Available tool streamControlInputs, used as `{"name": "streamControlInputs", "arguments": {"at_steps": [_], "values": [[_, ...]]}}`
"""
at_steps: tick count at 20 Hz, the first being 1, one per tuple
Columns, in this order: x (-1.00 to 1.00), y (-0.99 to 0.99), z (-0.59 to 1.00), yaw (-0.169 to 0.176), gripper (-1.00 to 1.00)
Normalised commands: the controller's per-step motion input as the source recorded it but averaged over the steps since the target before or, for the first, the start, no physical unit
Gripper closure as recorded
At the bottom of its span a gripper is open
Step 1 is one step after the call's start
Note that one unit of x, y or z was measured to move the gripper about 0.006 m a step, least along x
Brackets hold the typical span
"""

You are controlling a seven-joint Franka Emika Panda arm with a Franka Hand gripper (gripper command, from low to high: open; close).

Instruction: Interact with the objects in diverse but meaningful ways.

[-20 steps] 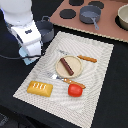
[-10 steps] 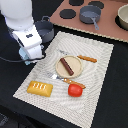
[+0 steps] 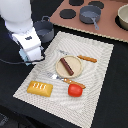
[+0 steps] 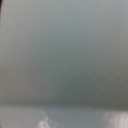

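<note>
1. While the wrist view gives only a blurred grey-blue surface with nothing to identify, the exterior view shows it all; one white arm (image 3: 22,30) at the exterior view's left, its lower end over the mat's edge; gripper (image 3: 34,59) hidden under the white housing, cannot tell whether the jaws are wide or narrow, nor whether anything is held.
2. One pale woven mat (image 3: 97,75) on a dark table (image 3: 117,110); one brown stove board (image 3: 107,27) along the far edge, with four black burner discs visible.
3. Two pots; one grey pot with handles (image 3: 45,30) just behind the arm, off the mat; one saucepan (image 3: 90,13) on the stove board, handle pointing toward the mat; one tan bowl (image 3: 123,16), cut by the frame at the exterior view's right.
4. One round tan plate (image 3: 76,61) mid-mat.
5. One golden-yellow bread loaf (image 3: 40,88) on the mat's near corner, toward the exterior view's left, apart from the plate.
6. One red tomato (image 3: 75,90) on the mat, near side of the plate, well to the right of the loaf in the exterior view.
7. One brown sausage stick (image 3: 66,66) lying diagonally on the plate.
8. Two orange-handled cutlery pieces; one knife (image 3: 87,58) just beside the plate's far side; one fork (image 3: 70,82) between plate and tomato.
</note>
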Motion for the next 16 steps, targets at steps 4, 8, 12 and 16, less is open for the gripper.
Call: {"name": "streamControlInputs", "arguments": {"at_steps": [4,8,12,16], "values": [[0.07,0.44,0.96,0.009,1.0],[0.6,0.79,1.0,0.007,1.0],[0.69,0.82,1.0,0.009,1.0],[0.62,0.82,0.81,0.006,1.0]]}}
